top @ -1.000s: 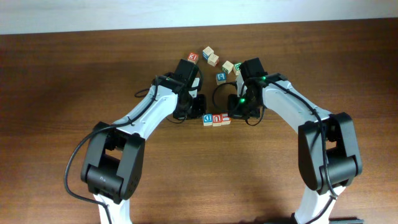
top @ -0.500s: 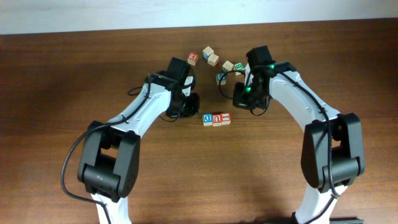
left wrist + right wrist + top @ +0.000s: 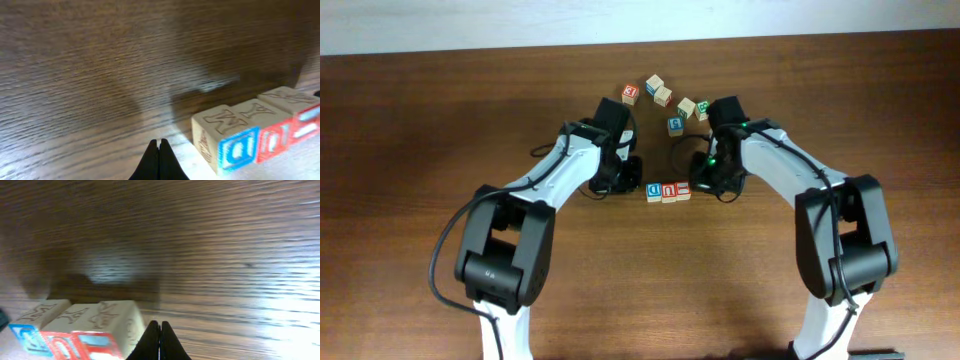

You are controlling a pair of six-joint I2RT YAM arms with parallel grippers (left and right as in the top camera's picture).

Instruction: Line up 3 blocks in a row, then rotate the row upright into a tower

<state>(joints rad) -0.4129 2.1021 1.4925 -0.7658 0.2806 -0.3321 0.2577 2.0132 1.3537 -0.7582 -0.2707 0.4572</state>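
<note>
At the middle of the wooden table [image 3: 440,150], three blocks [image 3: 668,191] are sitting in a tight row, touching side by side. The left gripper [image 3: 160,146] is hovering just beside the blue-lettered end, its fingers pressed together and holding nothing. The right gripper [image 3: 160,328] is flanking the opposite end, likewise pressed together and empty. Other lettered cubes [image 3: 660,92] are lying scattered farther back.
</note>
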